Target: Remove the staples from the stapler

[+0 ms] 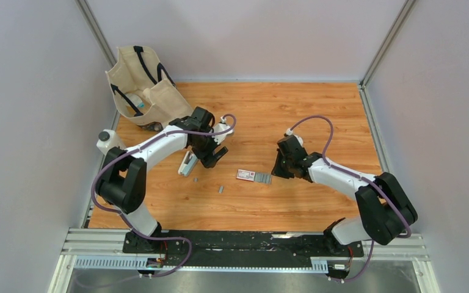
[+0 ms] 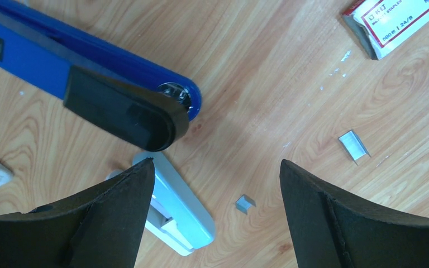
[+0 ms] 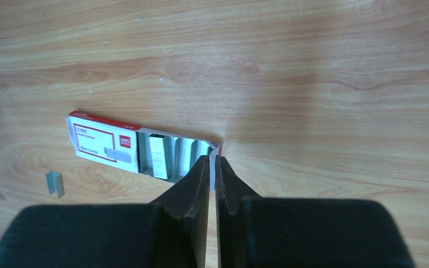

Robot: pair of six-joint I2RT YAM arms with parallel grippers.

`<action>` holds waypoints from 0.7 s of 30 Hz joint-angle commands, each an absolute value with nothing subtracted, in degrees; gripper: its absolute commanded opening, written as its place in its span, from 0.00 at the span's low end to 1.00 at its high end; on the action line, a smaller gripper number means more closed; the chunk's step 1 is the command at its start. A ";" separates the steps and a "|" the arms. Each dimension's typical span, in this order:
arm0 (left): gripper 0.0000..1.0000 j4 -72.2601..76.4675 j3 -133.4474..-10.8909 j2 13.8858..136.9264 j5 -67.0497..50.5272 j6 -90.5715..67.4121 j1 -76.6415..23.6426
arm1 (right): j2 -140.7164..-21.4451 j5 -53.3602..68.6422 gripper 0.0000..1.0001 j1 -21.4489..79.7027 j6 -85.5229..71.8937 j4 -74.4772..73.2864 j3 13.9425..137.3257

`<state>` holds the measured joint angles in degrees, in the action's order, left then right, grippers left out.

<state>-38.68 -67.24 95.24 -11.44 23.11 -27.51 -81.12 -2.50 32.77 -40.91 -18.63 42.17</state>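
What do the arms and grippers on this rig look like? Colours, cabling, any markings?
Both match. The left arm and right arm have white rounded links with bulky black joint housings. A purple cable runs loose off each. The left gripper and right gripper carry matte black wedge-shaped fingers tapering to the tips. No markings that I can make out.

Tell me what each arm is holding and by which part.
Left fingers stand open, holding nothing. Right fingers are nearly closed at the staple box tray's end wall; whether they pinch it cannot be told.
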 commanded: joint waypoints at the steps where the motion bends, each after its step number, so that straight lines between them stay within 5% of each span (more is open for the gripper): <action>1: 0.90 -37.97 -69.43 96.42 -11.08 24.26 -29.53 | -80.68 -1.41 0.10 31.73 -41.57 -15.91 39.73; 21: 0.90 -35.95 -74.09 104.15 -2.46 24.08 -37.00 | -83.32 3.16 0.05 30.67 -43.86 -9.93 36.91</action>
<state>-37.47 -71.79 103.90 -3.86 23.40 -35.75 -83.22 1.87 30.92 -42.85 -12.49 37.47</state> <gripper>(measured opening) 0.903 0.054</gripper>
